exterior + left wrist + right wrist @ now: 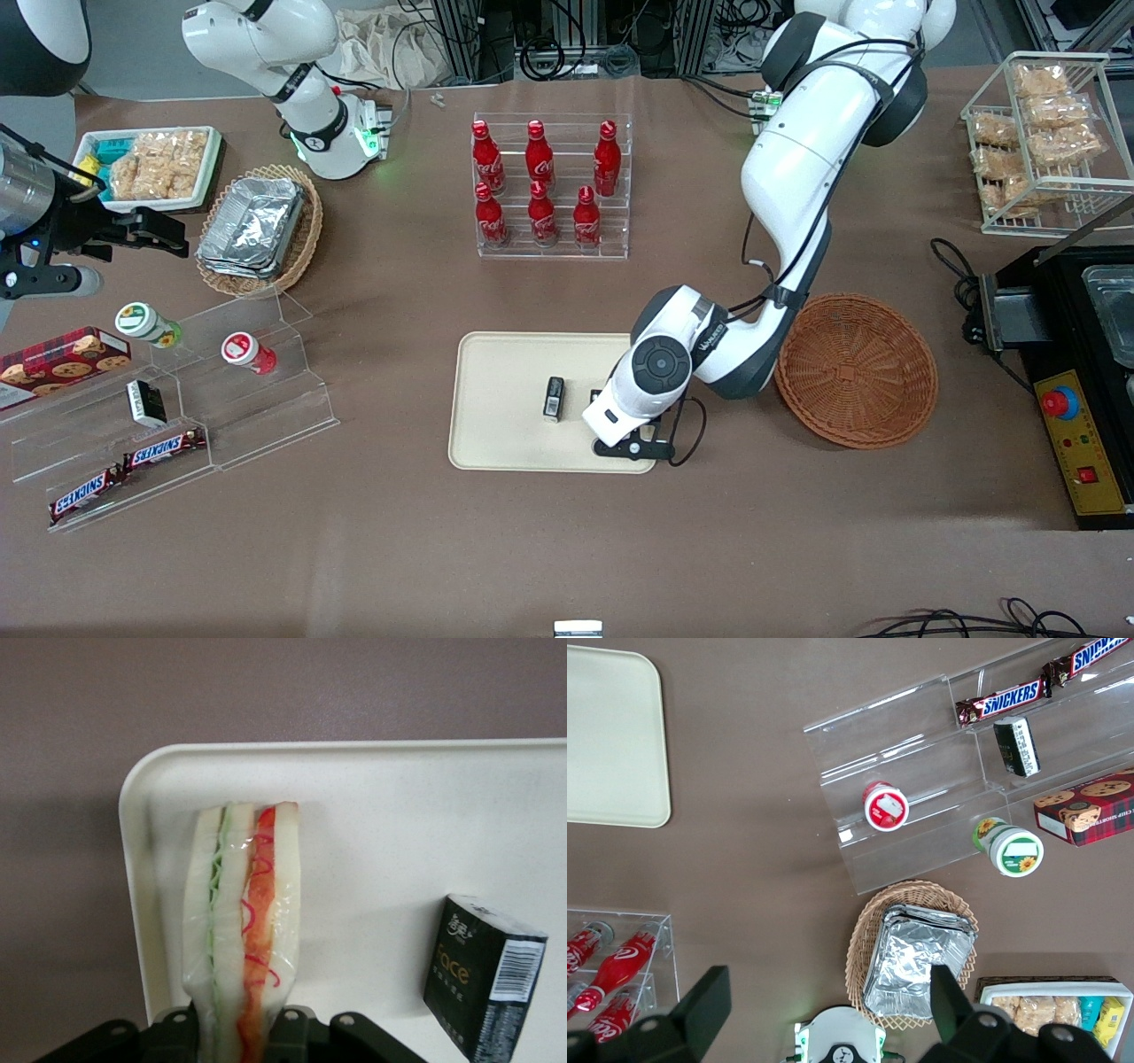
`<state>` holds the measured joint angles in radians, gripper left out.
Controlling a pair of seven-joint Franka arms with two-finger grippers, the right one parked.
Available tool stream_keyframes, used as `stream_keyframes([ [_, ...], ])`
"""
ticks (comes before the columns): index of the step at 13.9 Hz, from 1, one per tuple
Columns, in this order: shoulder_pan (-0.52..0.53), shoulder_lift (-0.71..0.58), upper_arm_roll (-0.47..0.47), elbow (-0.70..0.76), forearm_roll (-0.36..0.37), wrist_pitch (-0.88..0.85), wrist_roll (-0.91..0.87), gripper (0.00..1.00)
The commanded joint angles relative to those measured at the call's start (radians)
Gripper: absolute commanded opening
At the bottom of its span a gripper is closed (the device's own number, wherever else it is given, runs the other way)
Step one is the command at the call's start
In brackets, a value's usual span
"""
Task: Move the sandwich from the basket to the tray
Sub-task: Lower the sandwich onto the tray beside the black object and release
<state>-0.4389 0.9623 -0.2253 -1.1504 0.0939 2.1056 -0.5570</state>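
My left arm's gripper (237, 1032) is shut on the sandwich (241, 912), a wrapped pale wedge with green and red-orange filling. It holds the sandwich over a corner of the cream tray (399, 806); whether it touches the tray I cannot tell. In the front view the gripper (625, 443) is low over the tray (500, 416), at the end nearest the basket, and the wrist hides the sandwich. The reddish-brown wicker basket (856, 369) stands empty beside the tray, toward the working arm's end of the table.
A small black box (554, 398) (483, 979) stands on the tray beside the gripper. A rack of red bottles (549, 186) is farther from the camera. A clear stepped shelf (221, 390) with snacks lies toward the parked arm's end. A black machine (1072, 381) sits beside the basket.
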Motion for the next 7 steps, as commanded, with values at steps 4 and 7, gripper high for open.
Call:
stream_keyframes([
  [4,0.005,-0.063,0.017,-0.032,0.007,0.021,-0.015,1.00],
  [7,0.048,-0.195,0.018,-0.132,-0.002,0.007,-0.017,1.00],
])
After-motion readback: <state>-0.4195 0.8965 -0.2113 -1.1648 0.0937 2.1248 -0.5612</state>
